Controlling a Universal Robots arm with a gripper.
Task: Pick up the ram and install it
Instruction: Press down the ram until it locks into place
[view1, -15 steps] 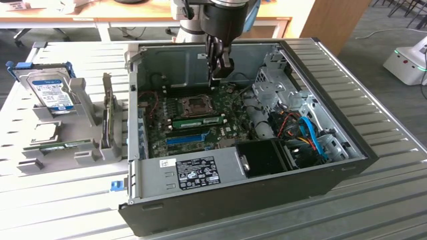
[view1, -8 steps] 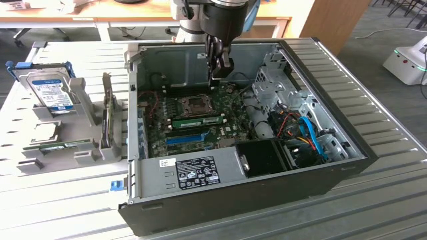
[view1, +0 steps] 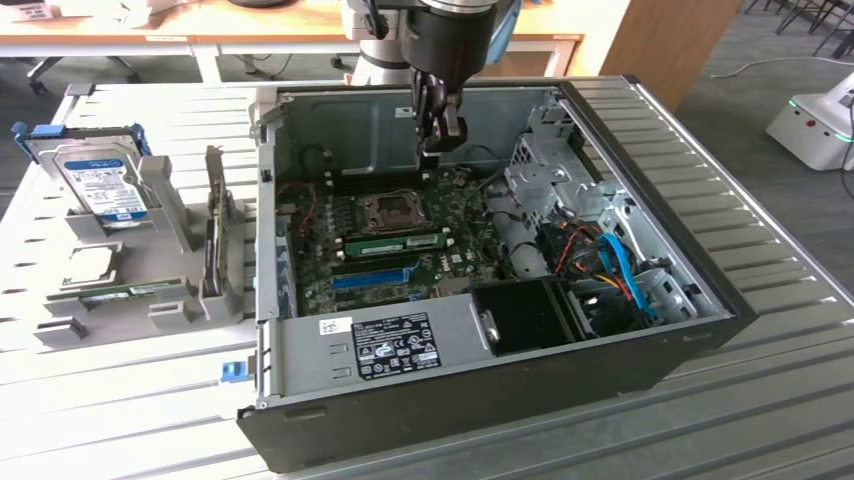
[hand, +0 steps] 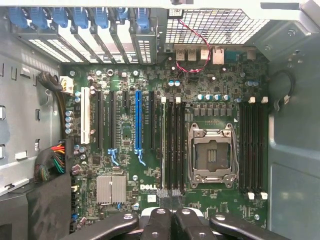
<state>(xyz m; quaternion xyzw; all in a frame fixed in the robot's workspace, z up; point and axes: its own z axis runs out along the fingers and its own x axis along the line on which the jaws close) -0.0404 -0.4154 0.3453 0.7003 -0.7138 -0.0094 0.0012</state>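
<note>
A green ram stick (view1: 398, 243) with a pale label sits in a slot on the motherboard (view1: 467, 215), just in front of the CPU socket (view1: 395, 209). In the wrist view it is the pale-edged stick (hand: 163, 145) in the bank of black slots beside the socket (hand: 211, 155). My gripper (view1: 435, 150) hangs inside the open computer case (view1: 667, 190), above the rear of the board. Its black fingers (hand: 159, 220) are pressed together with nothing between them. A second ram stick (view1: 127, 292) lies in the grey fixture at the exterior view's left.
A silver hard drive (view1: 107, 185) with a blue label stands in the grey fixture (view1: 174, 310) on the slatted table. Inside the case are a long blue slot (hand: 138, 120), another bank of black slots (hand: 252, 147), blue and orange cables (view1: 621, 270) and a drive cage (view1: 547, 160).
</note>
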